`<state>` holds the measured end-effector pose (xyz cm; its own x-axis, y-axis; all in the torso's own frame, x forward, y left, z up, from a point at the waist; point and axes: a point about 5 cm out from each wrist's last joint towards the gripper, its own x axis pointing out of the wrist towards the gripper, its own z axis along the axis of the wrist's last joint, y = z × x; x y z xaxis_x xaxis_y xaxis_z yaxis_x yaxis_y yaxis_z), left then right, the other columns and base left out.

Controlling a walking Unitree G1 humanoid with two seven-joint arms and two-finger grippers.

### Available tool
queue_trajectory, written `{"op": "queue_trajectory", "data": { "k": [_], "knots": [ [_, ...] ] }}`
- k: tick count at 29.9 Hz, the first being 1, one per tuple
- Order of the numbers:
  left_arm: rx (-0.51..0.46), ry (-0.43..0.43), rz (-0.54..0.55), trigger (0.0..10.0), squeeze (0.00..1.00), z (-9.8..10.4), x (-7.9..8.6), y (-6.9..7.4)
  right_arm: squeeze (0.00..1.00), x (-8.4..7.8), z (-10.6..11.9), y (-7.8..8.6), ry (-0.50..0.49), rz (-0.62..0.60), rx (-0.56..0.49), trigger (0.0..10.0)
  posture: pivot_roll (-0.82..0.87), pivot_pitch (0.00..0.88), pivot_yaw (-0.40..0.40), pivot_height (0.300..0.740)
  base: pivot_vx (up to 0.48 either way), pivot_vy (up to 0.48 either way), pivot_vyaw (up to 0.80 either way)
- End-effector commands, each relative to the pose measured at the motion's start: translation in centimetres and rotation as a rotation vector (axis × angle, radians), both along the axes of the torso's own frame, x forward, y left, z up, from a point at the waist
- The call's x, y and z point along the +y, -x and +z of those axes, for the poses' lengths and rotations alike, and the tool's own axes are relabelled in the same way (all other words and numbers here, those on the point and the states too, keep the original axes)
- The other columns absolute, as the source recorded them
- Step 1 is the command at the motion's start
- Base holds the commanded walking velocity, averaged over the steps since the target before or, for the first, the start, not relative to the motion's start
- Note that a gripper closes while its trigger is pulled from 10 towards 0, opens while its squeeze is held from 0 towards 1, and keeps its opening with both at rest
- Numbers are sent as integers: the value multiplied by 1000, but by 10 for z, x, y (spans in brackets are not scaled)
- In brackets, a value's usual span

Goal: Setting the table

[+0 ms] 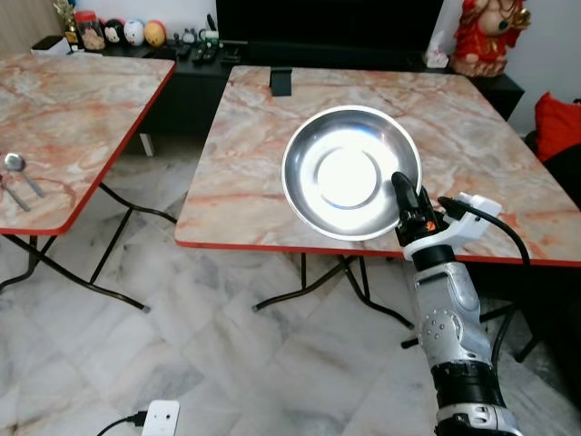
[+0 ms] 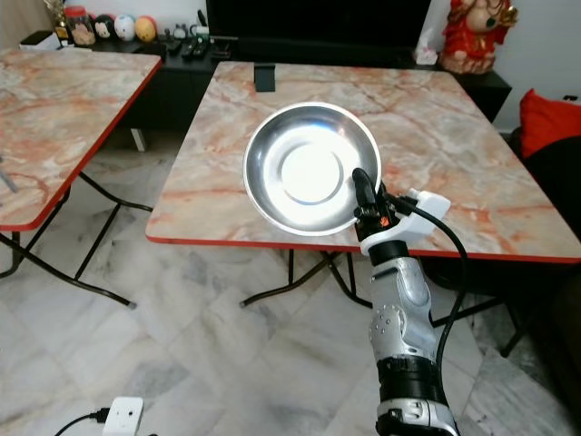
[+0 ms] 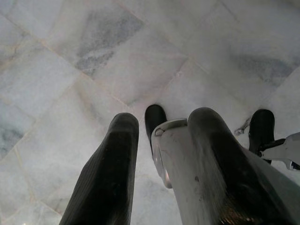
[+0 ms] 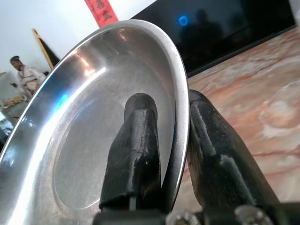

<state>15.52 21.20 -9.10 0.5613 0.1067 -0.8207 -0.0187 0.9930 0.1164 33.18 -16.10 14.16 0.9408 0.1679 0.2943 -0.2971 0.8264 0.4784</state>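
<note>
Right gripper (image 1: 405, 193): 2 black fingers clamp the rim of the steel bowl (image 1: 350, 171).
Bowl: round, shiny, shallow, tilted above the near edge of the marble-patterned table (image 1: 472, 118).
Left gripper (image 3: 157, 154): fingers open and empty over grey-veined floor tiles (image 3: 70, 61).
Far left table (image 1: 64, 100): a spoon (image 1: 18, 168) lies there.

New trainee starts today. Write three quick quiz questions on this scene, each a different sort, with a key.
1. True or false: the right end effector grips the steel bowl by its rim.
2. The spoon lies on: A) the table on the robot's left; B) the floor; C) the bowl.
3. Fill in: the left end effector hangs over the marble ____.

Key: 1 true; 2 A; 3 floor.
</note>
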Motion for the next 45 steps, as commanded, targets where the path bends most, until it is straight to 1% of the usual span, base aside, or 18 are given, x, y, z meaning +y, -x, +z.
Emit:
{"op": "queue_trajectory", "data": {
  "k": [1, 4, 5, 6, 10, 12, 16, 18, 21, 22, 23, 25, 30, 34, 38, 41, 42, 45],
  "knots": [
    [6, -9, -1, 10000, 0, 0, 2, 1, 0, 2, 7, -2, 9, 5, -27, 10000, -42, 0, -48, 740, 0, 0, 0],
    [-24, 5, -2, 10000, 0, 5, -3, -15, 0, -1, 7, -3, 9, -18, -23, 10000, -46, 0, -44, 740, 0, 0, 0],
    [-24, 5, -2, 10000, 0, 5, -3, -15, 0, -1, 7, -3, 9, -18, -23, 10000, -46, 0, -44, 740, 0, 0, 0],
    [-43, 10, -11, 10000, 0, 9, -9, -25, 0, -5, 7, -4, 4, -46, -18, 10000, -46, 0, -44, 740, 240, 0, 0],
    [-55, 11, -19, 10000, 0, 11, -14, -32, 0, -9, 7, -5, 1, -68, -12, 10000, -48, 0, -44, 740, 265, 0, 0],
    [-56, 9, -20, 10000, 0, 11, -13, -32, 0, -9, 6, -5, 2, -75, -10, 10000, -47, 0, -44, 740, 304, 0, 0],
    [-57, 4, -19, 10000, 0, 11, -5, -29, 0, -10, 6, -6, 2, -87, -4, 10000, -47, 0, -43, 740, 324, 0, 0],
    [-58, 9, 0, 10000, 0, 11, 15, -17, 0, -10, 6, -7, 2, -92, 0, 10000, -44, 0, -44, 740, 349, 0, 0],
    [-50, 2, 20, 10000, 0, 11, 36, -2, 0, -9, 6, -8, 2, -95, 2, 10000, -43, 0, -44, 740, 349, 0, 0],
    [-50, 2, 20, 10000, 0, 11, 36, -2, 0, -9, 6, -8, 2, -95, 2, 10000, -43, 0, -44, 740, 349, 0, 0],
    [-46, 1, 24, 10000, 0, 10, 38, 2, 0, -9, 5, -8, 2, -97, 3, 10000, -41, 0, -43, 740, 349, 0, 0],
    [-46, 1, 24, 10000, 0, 10, 38, 2, 0, -9, 5, -8, 2, -97, 3, 10000, -41, 0, -43, 740, 349, 0, 0],
    [-43, 3, 20, 10000, 0, 8, 34, 3, 0, -9, 3, -7, -1, -103, 8, 10000, -41, 0, -42, 740, 336, 0, 0],
    [-23, 6, 30, 10000, 0, 7, 43, 13, 0, -9, 0, -8, -2, -111, 19, 10000, -37, 0, -41, 740, 0, 0, 0],
    [-12, 3, 37, 10000, 0, 7, 47, 17, 0, -13, -3, -5, -11, -146, 30, 10000, -35, 0, -43, 740, 0, 0, 0],
    [-3, -1, 38, 10000, 0, 6, 46, 19, 0, -28, -11, -1, 1, -256, 70, 10000, -36, 0, -42, 740, 0, 0, 0],
    [2, -2, 33, 10000, 0, 5, 41, 18, 0, -40, -15, 3, -4, -339, 92, 10000, -36, 0, -42, 740, 0, 0, 0],
    [3, 2, 18, 10000, 0, 3, 29, 11, 0, -64, -22, 14, -6, -506, 146, 10000, -42, 0, -40, 740, 0, 0, 0]
  ]
}}
